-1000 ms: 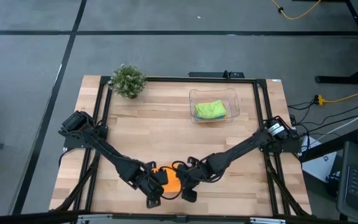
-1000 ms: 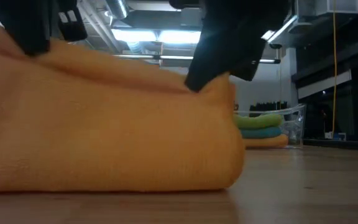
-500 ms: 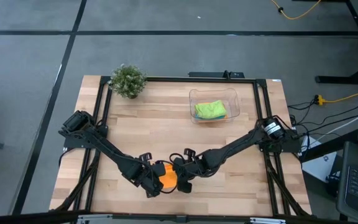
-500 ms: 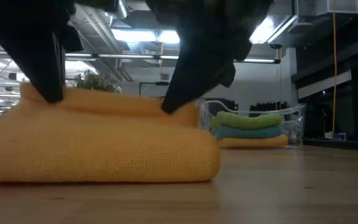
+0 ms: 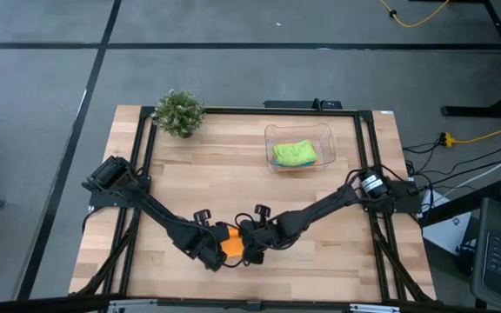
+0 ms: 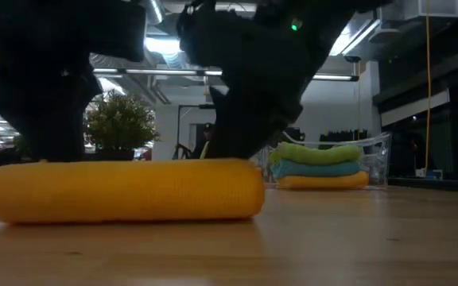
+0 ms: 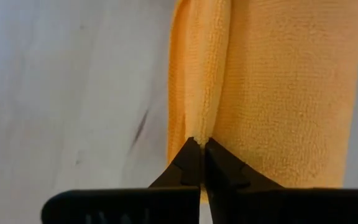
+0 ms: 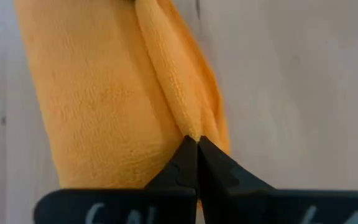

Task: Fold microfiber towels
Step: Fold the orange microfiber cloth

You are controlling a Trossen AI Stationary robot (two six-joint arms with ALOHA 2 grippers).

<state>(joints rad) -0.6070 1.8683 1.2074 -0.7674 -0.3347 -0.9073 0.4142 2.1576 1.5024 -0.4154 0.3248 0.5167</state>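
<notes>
Orange microfiber towel (image 5: 231,243) lies doubled over at the near middle of the wooden table (image 5: 233,165), between the two arms. The left gripper (image 7: 197,149) is clenched on one edge of it, and the right gripper (image 8: 194,146) is pinched tight on the other end of the same edge, both pressing the cloth low to the board. This looks like the end of a fold, with the upper layer brought down onto the lower. Next, I judge, both must let go cleanly and lift without dragging the fuzzy nap, which could pull the layers askew. Three folded towels, lime green (image 6: 316,153) on top, teal blue (image 6: 316,168) under it and orange (image 6: 320,182) at the bottom, sit stacked in the clear plastic tub (image 5: 323,132) at the far right, well apart. A small potted plant (image 5: 179,113) stands at the far left corner; neither blocks the arms
</notes>
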